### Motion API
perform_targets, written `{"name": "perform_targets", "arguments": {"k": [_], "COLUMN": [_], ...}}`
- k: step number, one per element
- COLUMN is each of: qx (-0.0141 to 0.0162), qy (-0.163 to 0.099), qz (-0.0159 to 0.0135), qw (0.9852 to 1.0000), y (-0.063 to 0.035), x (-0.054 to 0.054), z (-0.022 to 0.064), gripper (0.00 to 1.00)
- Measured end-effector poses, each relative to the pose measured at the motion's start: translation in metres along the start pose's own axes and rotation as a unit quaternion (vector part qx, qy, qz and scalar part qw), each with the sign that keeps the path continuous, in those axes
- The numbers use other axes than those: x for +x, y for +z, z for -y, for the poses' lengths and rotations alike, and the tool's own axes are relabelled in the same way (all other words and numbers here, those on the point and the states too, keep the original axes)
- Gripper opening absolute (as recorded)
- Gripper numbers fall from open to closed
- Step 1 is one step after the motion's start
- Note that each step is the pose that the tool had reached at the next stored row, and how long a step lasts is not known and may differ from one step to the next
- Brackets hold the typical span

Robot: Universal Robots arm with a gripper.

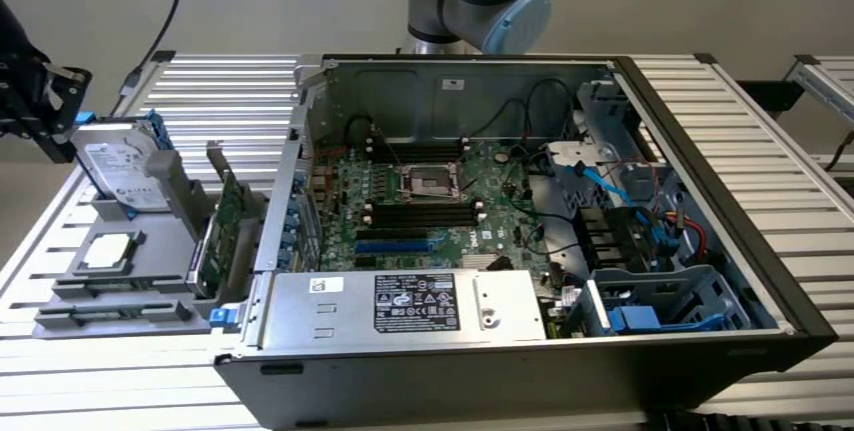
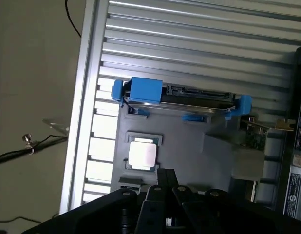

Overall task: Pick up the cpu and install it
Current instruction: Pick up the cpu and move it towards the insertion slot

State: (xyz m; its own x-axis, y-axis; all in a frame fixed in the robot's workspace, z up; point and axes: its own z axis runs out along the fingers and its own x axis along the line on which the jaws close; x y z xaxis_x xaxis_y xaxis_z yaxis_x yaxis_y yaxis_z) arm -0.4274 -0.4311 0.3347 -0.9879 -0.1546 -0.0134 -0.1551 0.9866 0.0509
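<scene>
The cpu (image 1: 110,251) is a small square chip with a silver top, lying flat in a recess of the grey holder (image 1: 60,286) at the exterior view's left. In the wrist view the cpu (image 2: 141,155) shines bright just beyond my gripper (image 2: 165,179). The black fingers are shut together with nothing between them. In the exterior view the gripper (image 1: 54,121) hangs above the holder's far left end, beside the hard drive and apart from the cpu. The motherboard's socket (image 1: 434,183) lies inside the open computer case (image 1: 747,251).
A silver hard drive with a blue bracket (image 1: 118,166) stands upright in the holder, seen edge-on in the wrist view (image 2: 177,97). A green circuit card (image 1: 220,231) stands between holder and case. The slatted metal table (image 1: 214,81) ends close to the holder's left side.
</scene>
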Motion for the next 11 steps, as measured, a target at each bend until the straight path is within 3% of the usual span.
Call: {"name": "perform_targets", "arguments": {"k": [5, 11], "qx": [-0.0005, -0.0002], "qy": [-0.033, 0.001], "qz": [-0.0022, -0.0006], "qw": [0.9995, 1.0], "y": [0.0031, 0.0079], "x": [0.001, 0.0022], "z": [0.0002, 0.0002], "gripper": [0.11, 0.11]}}
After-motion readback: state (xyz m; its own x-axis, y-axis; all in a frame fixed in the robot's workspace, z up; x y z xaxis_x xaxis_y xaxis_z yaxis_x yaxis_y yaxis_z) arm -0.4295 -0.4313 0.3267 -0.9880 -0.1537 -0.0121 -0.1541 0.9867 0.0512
